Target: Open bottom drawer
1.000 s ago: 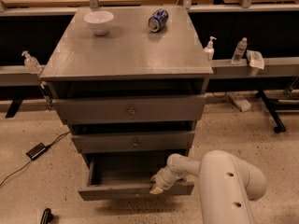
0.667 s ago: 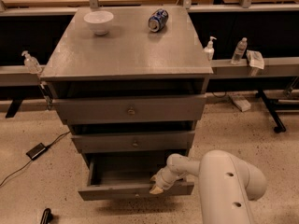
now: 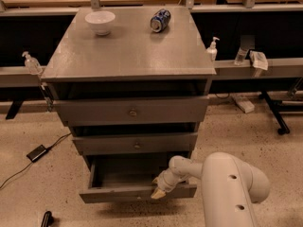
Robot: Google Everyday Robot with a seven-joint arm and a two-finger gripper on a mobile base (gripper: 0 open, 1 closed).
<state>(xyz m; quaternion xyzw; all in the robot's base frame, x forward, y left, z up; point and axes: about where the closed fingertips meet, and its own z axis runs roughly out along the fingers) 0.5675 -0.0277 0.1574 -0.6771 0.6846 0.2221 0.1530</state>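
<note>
Drawers stack three high in the front of a square grey cabinet (image 3: 128, 56). The lowest, the slim grey bottom drawer (image 3: 113, 194), stands pulled out toward the camera, further than the two above it, so its dark inside shows. The robot's pale two-finger hand (image 3: 158, 192) sits at the top edge of that drawer's front, right of centre, at the end of a thick white arm (image 3: 227, 183) reaching in from the lower right. The hand is open. The middle grey drawer (image 3: 135, 144) and the taller top grey drawer (image 3: 132, 110) each carry a small round knob at centre. On the cabinet top rest a round white bowl (image 3: 100, 21) at the back left and a blue-and-white drinks can (image 3: 160, 20) lying on its side, apart from the bowl. A black power adapter (image 3: 36, 152) lies on the speckled floor (image 3: 246, 136) left of the cabinet.
</note>
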